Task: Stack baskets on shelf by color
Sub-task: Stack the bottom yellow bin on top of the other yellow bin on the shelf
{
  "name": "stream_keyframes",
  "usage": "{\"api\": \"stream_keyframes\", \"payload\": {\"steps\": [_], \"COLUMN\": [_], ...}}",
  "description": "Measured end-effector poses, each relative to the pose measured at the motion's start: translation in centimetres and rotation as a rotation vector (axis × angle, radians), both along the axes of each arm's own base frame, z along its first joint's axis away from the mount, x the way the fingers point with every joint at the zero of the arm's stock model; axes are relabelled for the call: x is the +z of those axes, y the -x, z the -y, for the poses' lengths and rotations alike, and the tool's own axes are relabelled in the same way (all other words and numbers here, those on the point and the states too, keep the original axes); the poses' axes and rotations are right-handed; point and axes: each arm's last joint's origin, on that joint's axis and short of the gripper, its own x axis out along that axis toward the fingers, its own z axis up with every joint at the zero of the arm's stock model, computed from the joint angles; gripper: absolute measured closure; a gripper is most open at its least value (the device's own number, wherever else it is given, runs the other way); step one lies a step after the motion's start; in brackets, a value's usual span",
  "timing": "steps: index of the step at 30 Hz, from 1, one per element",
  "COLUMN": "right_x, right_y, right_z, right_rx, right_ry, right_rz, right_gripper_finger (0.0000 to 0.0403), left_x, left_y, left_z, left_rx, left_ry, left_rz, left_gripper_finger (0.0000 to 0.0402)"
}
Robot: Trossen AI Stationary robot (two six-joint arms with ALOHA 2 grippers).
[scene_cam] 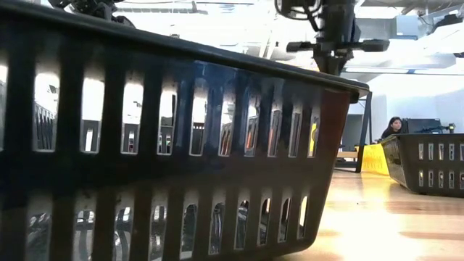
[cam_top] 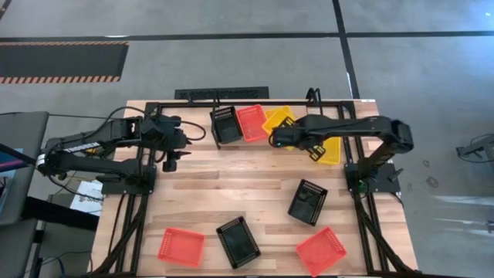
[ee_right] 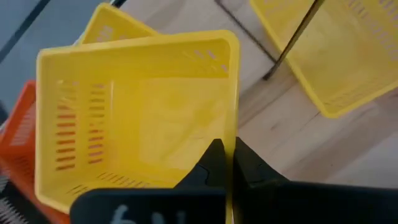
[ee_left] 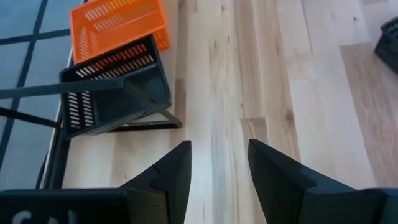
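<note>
Right hand (ee_right: pixel 225 163) on yellow basket (ee_right: pixel 149 112) rim — basket tilted, mouth toward camera.

Left arm: reaches from the table's left edge toward the back centre, bent at the elbow. Left gripper (ee_left: pixel 219 171): fingers parted, nothing between them, hanging above the tabletop.

Right arm: stretches leftward from its base at the right edge, along the back. Right gripper (ee_right: pixel 225 163): fingers pinched on a yellow basket (ee_right: pixel 143 118) wall.

Even, soft light; low view glares, its near black basket (scene_cam: pixel 174 145) seemingly blurred.
</note>
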Motion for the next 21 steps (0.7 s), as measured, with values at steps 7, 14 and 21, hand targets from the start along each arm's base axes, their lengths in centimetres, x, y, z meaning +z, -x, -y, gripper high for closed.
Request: {"api": "stream_keyframes", "payload": {"steps": [7,14,21], "right_x": [0.0,1.0,0.9], "right_y": [-0.2,0.9,0.6], "right_z": [0.4,1.3,2.3], "right_rx": [-0.052,-0.083,-0.070], "right_ry": [0.069,0.113,0.128], "right_rz": [0.024,0.036,0.038], "right_gripper_finger": [0.0399,0.0398,0.0398], "left_x": [-0.2,-0.2,-0.2], "left_y": [0.2,0.2,0.2], "left_z": [0.0,0.1,0.1], "left_rx": [-0.021,-0.028,-0.037], "left_ry": [-0.011,-0.004,0.003], "left_rz": [-0.031,-0.032,-0.032], "left_gripper_finger": [0.0255,0.0255,0.0256]}}
